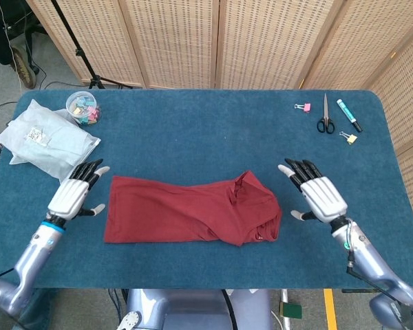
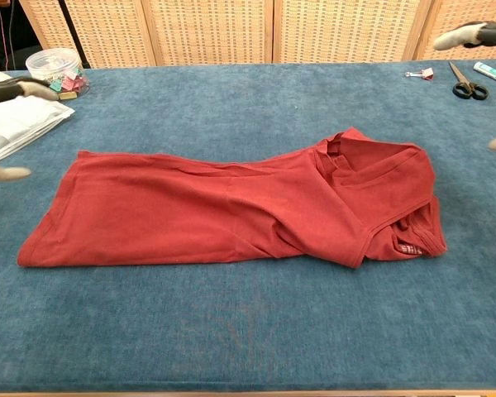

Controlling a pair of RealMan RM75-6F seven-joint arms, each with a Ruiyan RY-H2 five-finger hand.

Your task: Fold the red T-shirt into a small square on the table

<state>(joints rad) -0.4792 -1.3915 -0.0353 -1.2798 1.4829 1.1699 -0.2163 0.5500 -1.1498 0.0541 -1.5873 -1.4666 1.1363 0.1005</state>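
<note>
- The left hand [image 1: 70, 196] hovers above the table [image 1: 193, 124] just off the left end of the red T-shirt [image 1: 193, 210], fingers spread apart and holding nothing; it does not touch the cloth.
- The right hand [image 1: 320, 196] hovers off the right end of the shirt, a little farther from the cloth than the left one, fingers likewise fanned out and empty.
- In the chest view only fingertips of each hand [image 2: 8, 172] [image 2: 471, 35] show at the frame edges, well clear of the shirt.
- The red T-shirt [image 2: 231, 207] lies between the two hands near the front middle of the table, folded into a long band running left to right. Its left part lies flat; its right end is bunched, with the collar [image 2: 372, 153] turned up and a small label [image 2: 410, 247] showing at the near right corner.
- Far left on the table lies a clear bag of pale cloth [image 1: 45, 139], and behind it a round tub of coloured clips [image 1: 82, 108].
- At the far right corner sit scissors [image 1: 325, 117], a teal marker [image 1: 349, 115], a pink binder clip [image 1: 303, 106] and a yellow binder clip [image 1: 349, 137], all well apart from the shirt.
- Nothing lies between either hand and the shirt's ends.
</note>
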